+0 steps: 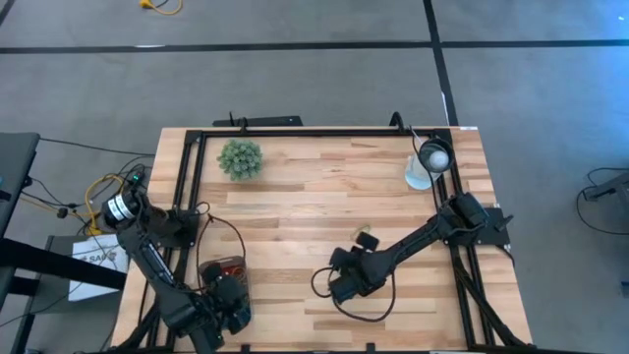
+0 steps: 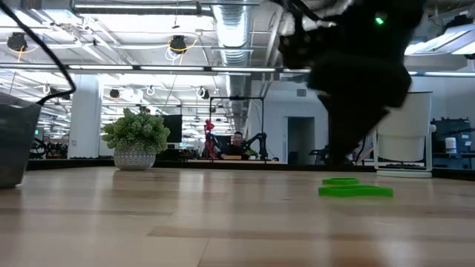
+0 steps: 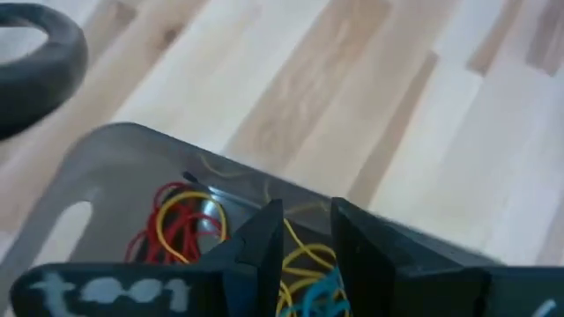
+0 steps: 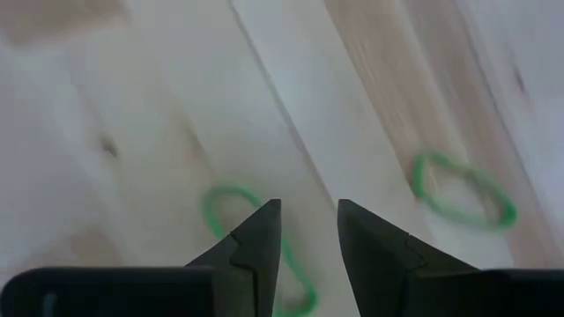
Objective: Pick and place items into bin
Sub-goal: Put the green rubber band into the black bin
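Observation:
The bin [image 1: 210, 266] is a dark grey translucent tray near the table's near-left corner; in the left wrist view the bin [image 3: 106, 167] holds red bands [image 3: 176, 224], yellow bands [image 3: 304, 260] and blue ones [image 3: 322, 299]. My left gripper [image 3: 308, 207] hangs open just over it, also seen from above [image 1: 224, 290]. Two green bands lie flat on the wood: one [image 4: 231, 207] right under my open right gripper [image 4: 308, 207], the other [image 4: 463, 189] beside it. They show as green loops [image 2: 356, 190] in the low view. My right gripper [image 1: 358, 258] hovers at mid-table.
A fuzzy green plant ball [image 1: 240, 158] stands at the far left, and a white round lamp-like object [image 1: 429, 160] at the far right. A black metal frame [image 1: 295, 131] borders the table. Bare wood lies between bin and green bands.

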`<state>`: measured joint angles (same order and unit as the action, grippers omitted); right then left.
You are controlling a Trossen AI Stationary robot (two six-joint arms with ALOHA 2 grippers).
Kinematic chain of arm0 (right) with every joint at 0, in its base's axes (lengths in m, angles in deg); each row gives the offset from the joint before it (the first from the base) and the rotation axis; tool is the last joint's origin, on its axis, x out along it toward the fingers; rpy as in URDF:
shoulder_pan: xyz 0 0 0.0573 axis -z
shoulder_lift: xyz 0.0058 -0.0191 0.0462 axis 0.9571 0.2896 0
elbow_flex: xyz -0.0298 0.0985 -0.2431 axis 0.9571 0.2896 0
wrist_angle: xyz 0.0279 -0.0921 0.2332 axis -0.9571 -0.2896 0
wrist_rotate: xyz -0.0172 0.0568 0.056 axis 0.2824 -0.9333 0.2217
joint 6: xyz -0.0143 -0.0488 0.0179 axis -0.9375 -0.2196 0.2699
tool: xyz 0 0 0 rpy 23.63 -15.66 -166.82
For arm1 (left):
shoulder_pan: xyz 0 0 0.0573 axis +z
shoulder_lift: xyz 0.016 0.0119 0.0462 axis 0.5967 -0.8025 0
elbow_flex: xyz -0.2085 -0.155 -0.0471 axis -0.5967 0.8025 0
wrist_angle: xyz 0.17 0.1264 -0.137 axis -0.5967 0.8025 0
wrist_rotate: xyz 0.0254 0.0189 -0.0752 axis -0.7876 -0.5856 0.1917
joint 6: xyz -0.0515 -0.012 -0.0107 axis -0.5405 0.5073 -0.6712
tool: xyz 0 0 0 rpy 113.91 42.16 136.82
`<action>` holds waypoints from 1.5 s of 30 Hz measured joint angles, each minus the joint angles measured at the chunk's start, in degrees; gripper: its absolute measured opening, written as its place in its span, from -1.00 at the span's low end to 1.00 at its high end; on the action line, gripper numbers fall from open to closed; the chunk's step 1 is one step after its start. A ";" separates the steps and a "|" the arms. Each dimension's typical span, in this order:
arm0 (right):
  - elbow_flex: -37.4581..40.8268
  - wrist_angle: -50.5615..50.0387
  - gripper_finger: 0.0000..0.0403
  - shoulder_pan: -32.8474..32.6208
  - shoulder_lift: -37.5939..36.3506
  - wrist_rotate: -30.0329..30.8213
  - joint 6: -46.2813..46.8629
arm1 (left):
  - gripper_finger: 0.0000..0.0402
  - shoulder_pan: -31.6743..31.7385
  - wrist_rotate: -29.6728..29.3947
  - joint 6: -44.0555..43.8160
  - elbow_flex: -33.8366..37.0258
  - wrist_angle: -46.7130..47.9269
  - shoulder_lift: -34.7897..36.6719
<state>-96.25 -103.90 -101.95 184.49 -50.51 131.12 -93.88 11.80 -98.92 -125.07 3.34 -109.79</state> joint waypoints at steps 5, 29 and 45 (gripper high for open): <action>1.56 -0.35 -0.47 -0.80 0.00 -3.19 2.71 | -0.57 1.84 -2.79 1.94 -0.82 0.77 0.00; 8.60 13.36 -0.97 1.86 -0.18 1.50 -0.81 | -0.57 2.90 -19.46 13.88 -12.19 6.82 0.07; -3.55 43.73 -0.99 1.43 0.13 12.54 -31.50 | -0.57 4.61 -21.05 12.43 -12.17 8.46 0.07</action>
<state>-99.80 -60.17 -100.52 184.62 -37.97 99.61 -89.28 -9.26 -86.49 -137.23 11.80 -109.73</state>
